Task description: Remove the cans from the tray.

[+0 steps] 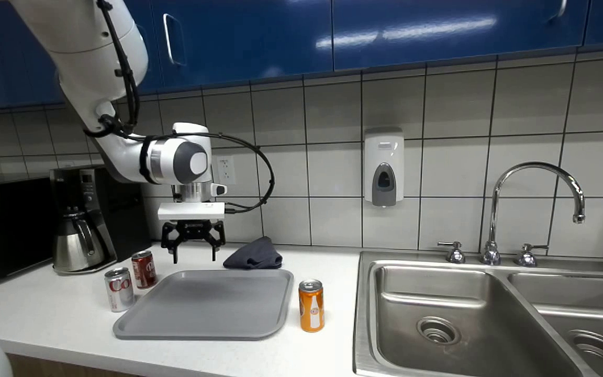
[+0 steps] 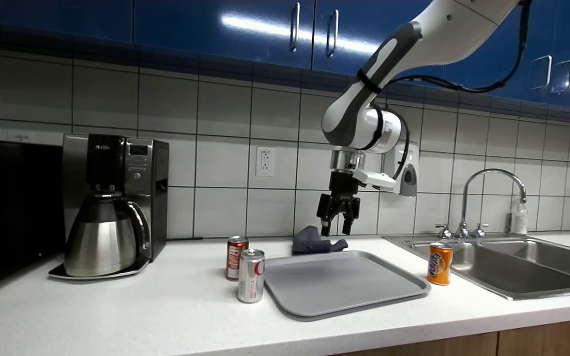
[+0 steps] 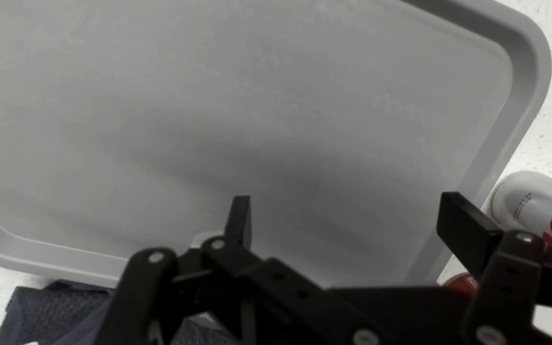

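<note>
Cans upright beside tray; arm bent, hand pointing down above tray, spread wide.

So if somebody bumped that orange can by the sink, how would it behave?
The orange can would probably tip if bumped near its top, being upright and taller than wide. Lying down, it would likely roll, given its round sides and the flat counter. Its smooth-looking metal may be slippery; whether it's full, I can't tell.
</note>
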Action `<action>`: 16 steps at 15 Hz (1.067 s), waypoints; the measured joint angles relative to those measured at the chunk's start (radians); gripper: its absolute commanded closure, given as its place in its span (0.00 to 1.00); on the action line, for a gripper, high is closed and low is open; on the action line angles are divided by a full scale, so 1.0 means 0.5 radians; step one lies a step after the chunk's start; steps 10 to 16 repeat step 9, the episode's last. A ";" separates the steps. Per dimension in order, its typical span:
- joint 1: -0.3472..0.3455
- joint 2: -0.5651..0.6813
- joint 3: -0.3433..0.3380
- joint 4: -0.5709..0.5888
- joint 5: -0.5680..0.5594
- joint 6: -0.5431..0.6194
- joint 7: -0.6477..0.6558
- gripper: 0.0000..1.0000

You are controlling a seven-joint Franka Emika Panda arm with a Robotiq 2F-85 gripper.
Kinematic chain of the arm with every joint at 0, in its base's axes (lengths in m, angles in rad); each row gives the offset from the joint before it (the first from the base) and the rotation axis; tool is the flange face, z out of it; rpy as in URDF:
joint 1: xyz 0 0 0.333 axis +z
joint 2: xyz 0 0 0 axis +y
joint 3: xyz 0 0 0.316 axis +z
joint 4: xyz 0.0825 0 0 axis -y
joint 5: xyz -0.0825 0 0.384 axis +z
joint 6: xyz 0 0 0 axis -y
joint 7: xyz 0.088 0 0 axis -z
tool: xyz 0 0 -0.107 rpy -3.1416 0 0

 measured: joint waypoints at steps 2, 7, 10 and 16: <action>0.000 -0.089 -0.019 -0.101 0.004 0.004 0.000 0.00; 0.009 -0.212 -0.022 -0.249 0.006 0.001 0.007 0.00; 0.010 -0.217 -0.022 -0.256 0.006 0.001 0.007 0.00; 0.010 -0.217 -0.022 -0.256 0.006 0.001 0.007 0.00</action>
